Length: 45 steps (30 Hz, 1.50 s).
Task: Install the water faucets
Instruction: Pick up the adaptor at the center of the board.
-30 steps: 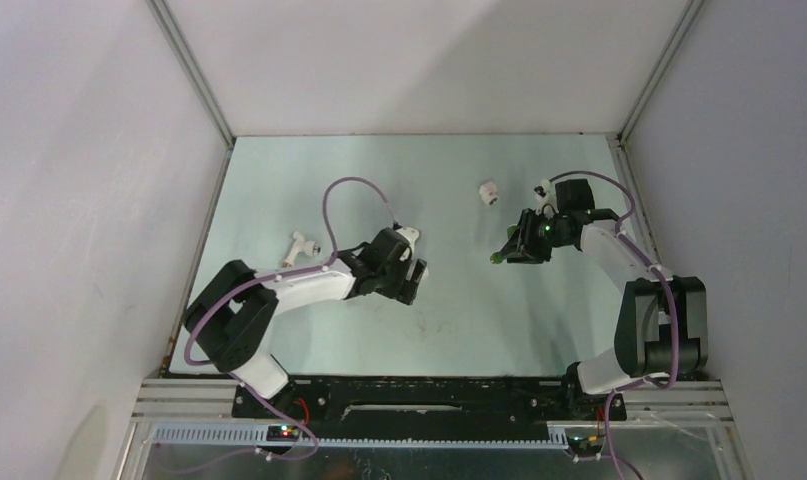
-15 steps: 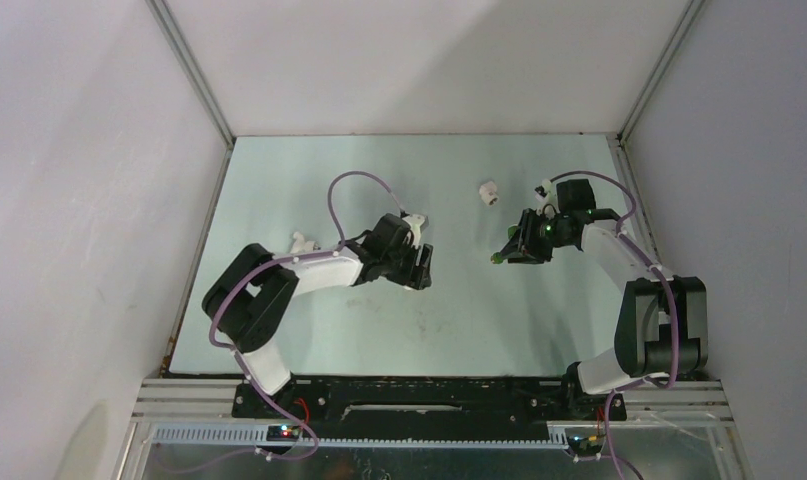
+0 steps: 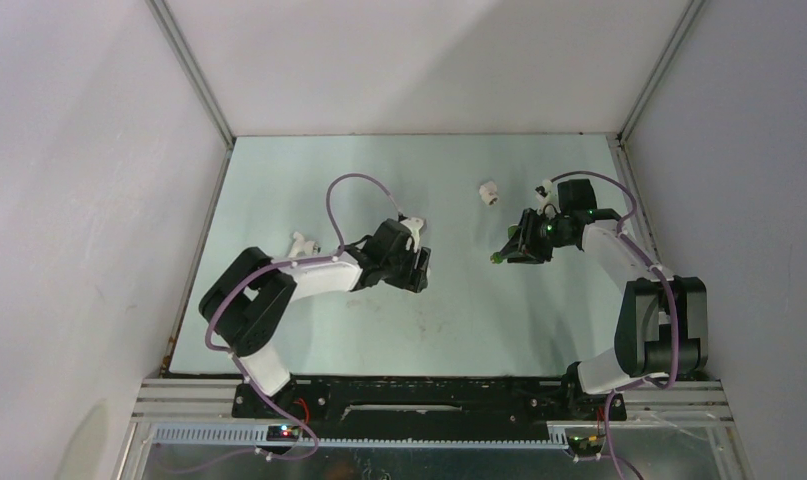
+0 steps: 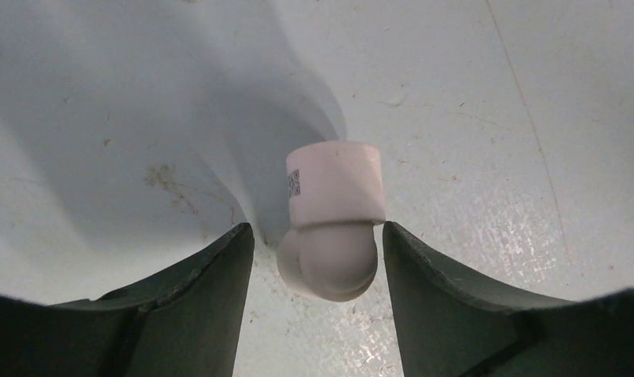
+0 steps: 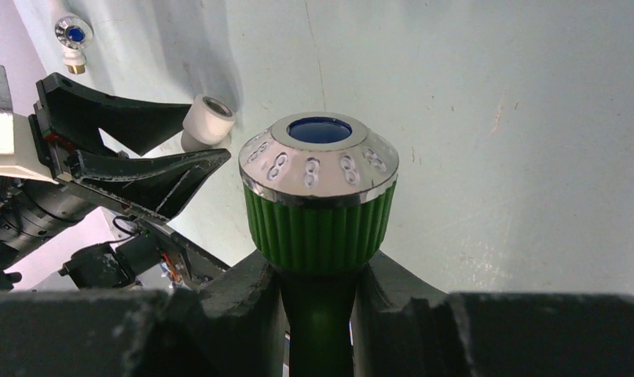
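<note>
Top view: left gripper (image 3: 419, 271) sits low over the table (image 3: 379, 170), mid-left. What lies between its jaws is hidden under the wrist. Right gripper (image 3: 508, 249) is off to the right, well apart from it, with the green faucet (image 3: 497, 258) poking out of its tip. White faucet (image 3: 301, 243) lies loose on the table behind the left forearm, near it. A second fitting (image 3: 489, 192) lies alone further back, between the two arms.

Left wrist view: jaws part open, straddling a white elbow fitting (image 4: 333, 220) that rests on the table. Not clamped. There is a clear gap on one side; the other jaw is just beside it or barely touching, cannot tell which. The fitting sits off centre, and its rounded bend is the part between the jaws.

Right wrist view: jaws closed tight on the green faucet's neck, just under the ribbed knob (image 5: 319, 204). The knob points up the picture.

Risks, as judged:
- An uneven close would shove the fitting sideways first.
- The rounded bend could squirt out or twist, so the socket no longer faces the green faucet.
- The thin neck grip may let the faucet swivel when pushed in, giving a crooked start or a jam.
- The left forearm swinging back could knock the white faucet away.
</note>
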{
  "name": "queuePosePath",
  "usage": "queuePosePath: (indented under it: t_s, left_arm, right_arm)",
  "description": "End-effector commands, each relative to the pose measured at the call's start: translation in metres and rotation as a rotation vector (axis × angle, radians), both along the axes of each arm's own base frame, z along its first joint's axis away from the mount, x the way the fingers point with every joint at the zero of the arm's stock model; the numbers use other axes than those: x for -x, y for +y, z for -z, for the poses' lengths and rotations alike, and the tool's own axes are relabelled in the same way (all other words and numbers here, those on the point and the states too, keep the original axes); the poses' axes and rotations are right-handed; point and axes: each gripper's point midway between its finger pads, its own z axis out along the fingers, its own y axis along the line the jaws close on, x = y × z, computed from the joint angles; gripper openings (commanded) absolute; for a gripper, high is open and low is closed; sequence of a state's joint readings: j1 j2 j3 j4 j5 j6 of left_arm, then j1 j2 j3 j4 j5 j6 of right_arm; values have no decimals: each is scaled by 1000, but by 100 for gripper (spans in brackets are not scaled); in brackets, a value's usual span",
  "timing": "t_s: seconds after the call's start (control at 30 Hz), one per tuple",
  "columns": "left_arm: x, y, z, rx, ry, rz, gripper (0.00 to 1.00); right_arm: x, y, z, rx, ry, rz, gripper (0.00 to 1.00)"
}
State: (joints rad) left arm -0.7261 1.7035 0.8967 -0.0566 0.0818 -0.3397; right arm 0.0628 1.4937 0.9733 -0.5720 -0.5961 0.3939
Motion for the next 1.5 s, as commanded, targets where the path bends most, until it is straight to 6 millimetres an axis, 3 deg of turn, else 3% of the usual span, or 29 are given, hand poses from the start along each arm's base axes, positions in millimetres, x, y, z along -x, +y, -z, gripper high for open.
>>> queuePosePath:
  t_s: [0.0,0.13,0.23,0.37,0.47,0.63,0.77,0.97,1.17,1.33,1.47]
  left_arm:
    - [-3,10,-5,-32,-56,-38,68]
    - [-1,5,-1,-38,-50,-24,63]
    - [-2,1,-3,-33,-51,-22,53]
    - [-4,-1,-11,-22,-56,-29,18]
    - [-7,-2,-27,-12,-75,-23,1]
    - [-5,3,-85,89,-172,9,0]
    - [1,24,-138,146,-286,38,0]
    - [42,49,-196,260,-427,244,0]
    - [89,62,-241,305,-632,457,0]
    - [127,54,-273,427,-672,624,0]
    - [146,50,-292,498,-693,710,0]
  right_arm:
    - [-10,4,-19,-32,-57,-6,0]
    - [-10,4,-20,-35,-57,-7,0]
    - [-10,5,-23,-38,-67,-8,0]
    - [-10,8,-30,-51,-93,-19,0]
    - [-10,13,-43,-63,-141,-47,0]
    - [-13,26,-88,-86,-304,-137,0]
    - [-13,42,-155,-128,-550,-210,0]
    - [14,82,-239,-176,-844,-414,0]
    - [47,107,-278,-201,-982,-559,0]
    - [83,131,-300,-277,-1085,-686,0]
    - [111,147,-311,-354,-1145,-799,0]
